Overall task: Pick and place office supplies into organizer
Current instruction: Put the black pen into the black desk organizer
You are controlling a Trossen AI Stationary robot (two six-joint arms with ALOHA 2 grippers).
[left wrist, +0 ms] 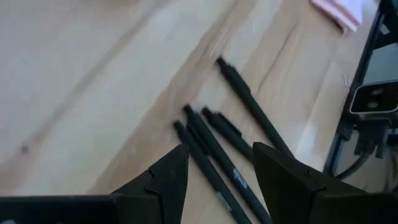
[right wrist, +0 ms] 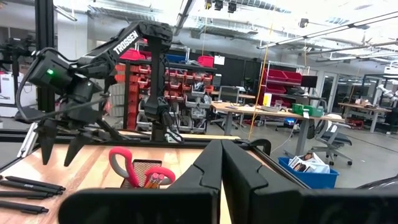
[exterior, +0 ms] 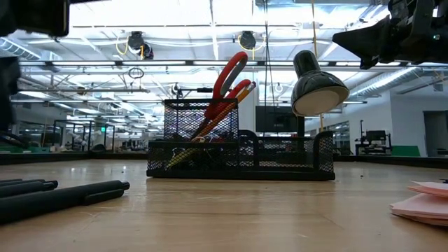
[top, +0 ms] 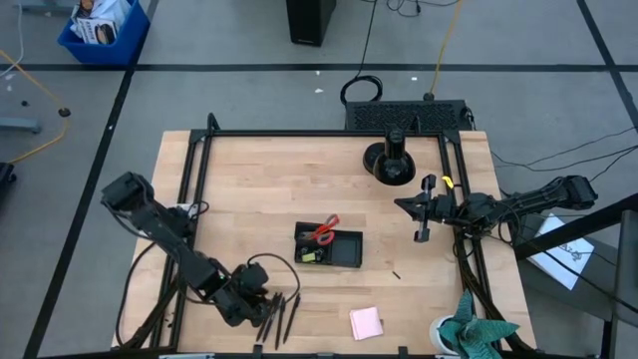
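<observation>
Organizer [top: 329, 246] = landmark, sits mid worktop [top: 269, 189]. Red-handled scissors [top: 325, 228] stand in its compartment w/ orange pencils [exterior: 227, 98], handles up. Dark pens [top: 281, 312] lie loose on the worktop, off the organizer's near-left corner, side by side. Left claw [left wrist: 217, 171] hangs just over the pens, released, fingers apart, nothing gripped, two pens showing in the gap. Pink sticky-note pad [top: 366, 322] lies flat toward the near edge from the organizer, right of the pens. Right claw [top: 423, 221] is raised to the organizer's right, clenched, empty. Black desk lamp [top: 390, 162] sits beyond the organizer, far-right side.
</observation>
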